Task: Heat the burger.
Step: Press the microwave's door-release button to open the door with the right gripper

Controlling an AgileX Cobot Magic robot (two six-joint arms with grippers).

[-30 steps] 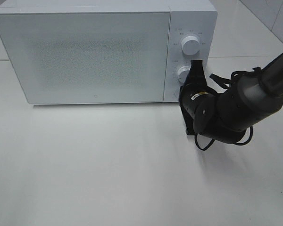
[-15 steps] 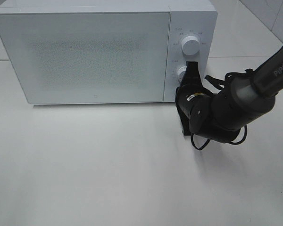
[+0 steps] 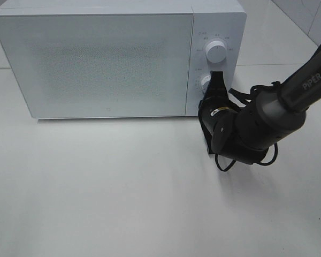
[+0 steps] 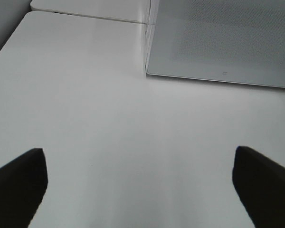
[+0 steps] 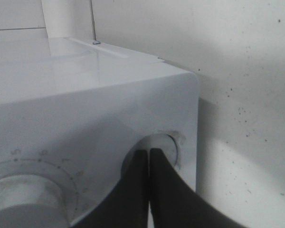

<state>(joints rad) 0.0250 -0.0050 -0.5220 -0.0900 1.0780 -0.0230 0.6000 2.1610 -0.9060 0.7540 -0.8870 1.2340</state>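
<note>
white microwave (image 3: 107,64) stands at the back of the pale table (image 3: 123,187), its door (image 3: 96,61) shut. the burger shows in no view, so i cannot tell where it is. the right gripper (image 3: 217,79) is at the control panel, its fingers (image 5: 133,190) pressed almost together with only a thin slit between them, tips at the lower knob (image 3: 205,83), just under the upper knob (image 3: 216,52). whether they touch it is hard to tell. the left gripper (image 4: 137,153) hangs over bare table near the microwave's front corner, spread wide and holding nothing.
</note>
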